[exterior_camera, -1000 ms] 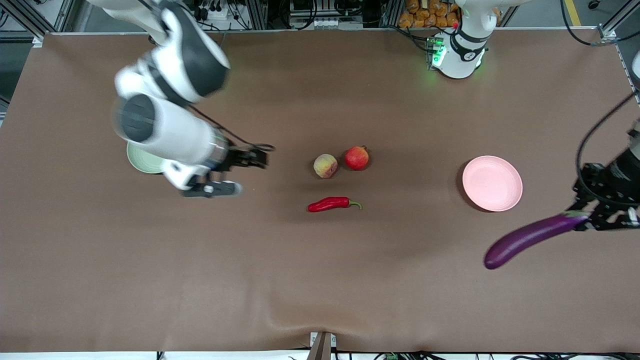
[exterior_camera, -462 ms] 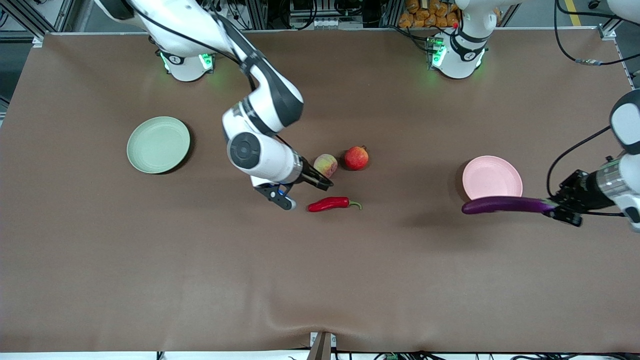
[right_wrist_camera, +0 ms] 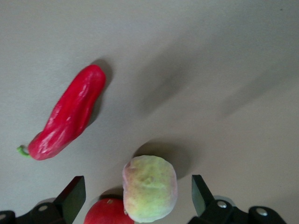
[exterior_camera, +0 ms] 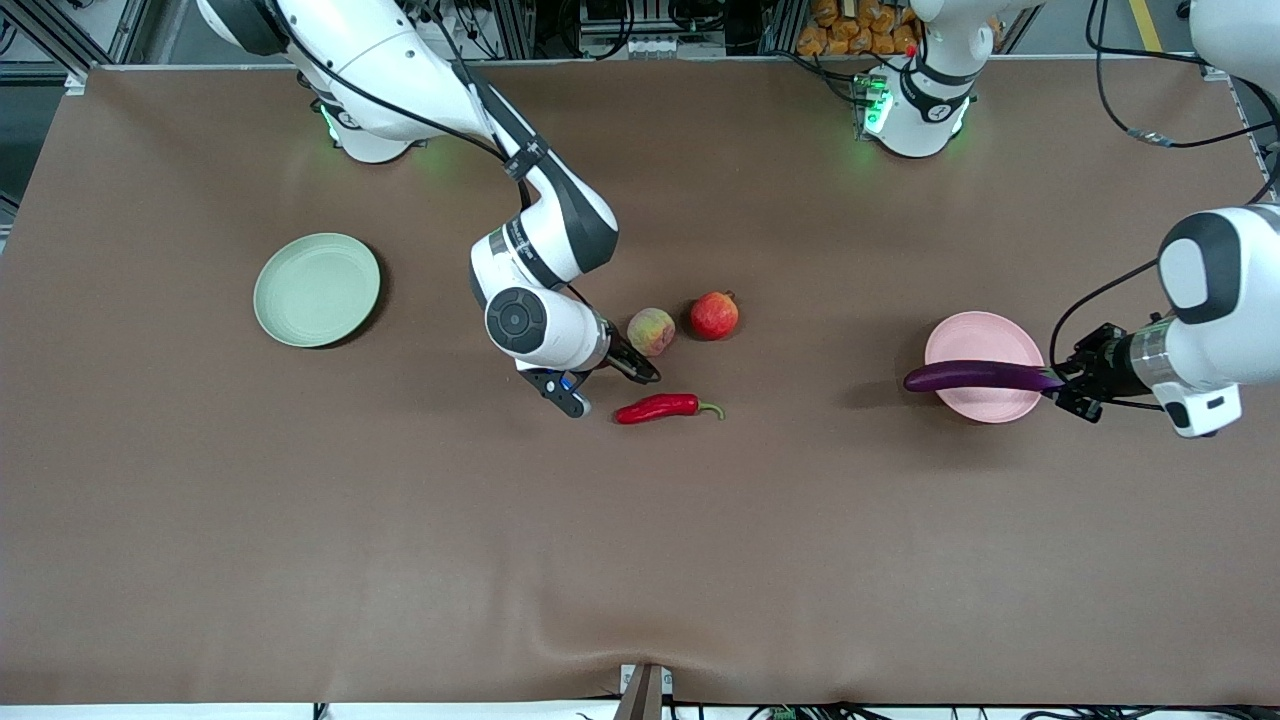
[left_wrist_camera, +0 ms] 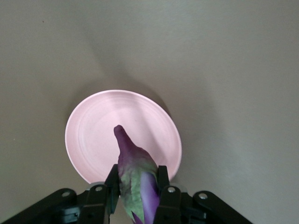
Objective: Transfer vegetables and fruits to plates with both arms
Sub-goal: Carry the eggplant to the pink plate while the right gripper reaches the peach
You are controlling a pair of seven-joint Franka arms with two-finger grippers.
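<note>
Table (exterior_camera: 300,560): placing step in hand.

Pink plate (exterior_camera: 985,340), right of frame: left claw (exterior_camera: 1062,385) clenched on eggplant (exterior_camera: 975,376), over plate; next lower, release.

Centre: right claw (exterior_camera: 612,383) released, beside peach (exterior_camera: 650,331); next descend, close.

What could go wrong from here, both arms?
1. The left tool grips the long glossy purple eggplant by its stem end only. Its tip reaches past the rim of the round pale pink plate, so on release it may tip or roll off.
2. The open right tool straddles the yellowish-pink peach, with the small red apple-like fruit right beside it. A finger might nudge that fruit away.
</note>
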